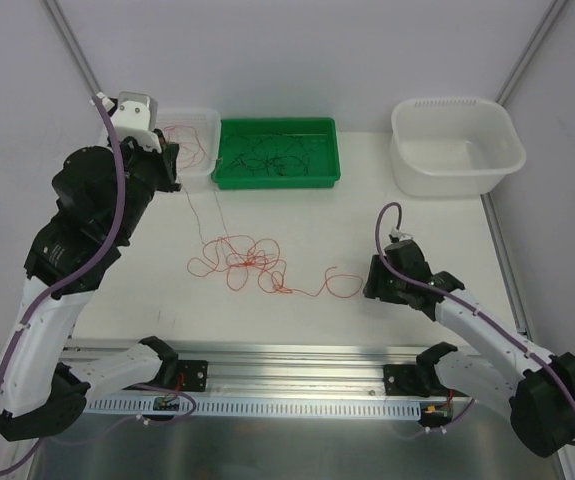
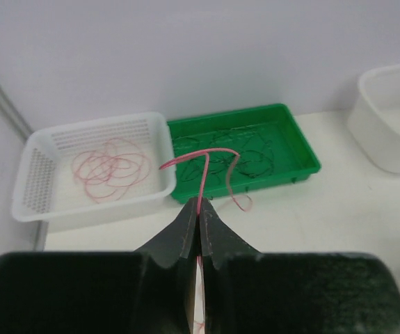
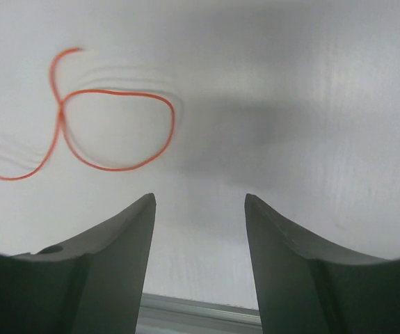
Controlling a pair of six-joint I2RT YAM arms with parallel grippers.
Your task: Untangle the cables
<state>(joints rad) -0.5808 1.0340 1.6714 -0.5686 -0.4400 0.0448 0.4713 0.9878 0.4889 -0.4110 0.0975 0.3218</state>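
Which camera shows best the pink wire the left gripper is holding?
Left wrist: the pink wire rises from the shut left gripper. The top view shows only a faint hanging strand; the right wrist view shows only an orange loop.

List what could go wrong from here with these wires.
1. The left gripper is shut on a pinkish-red wire that seems to run down into the tangle; pulling could drag the clump or tighten knots.
2. The right gripper is open and empty beside the orange loop, so nothing pins the tangle.
3. The held wire's free end curls toward the green tray, not the white basket; it may drop there.
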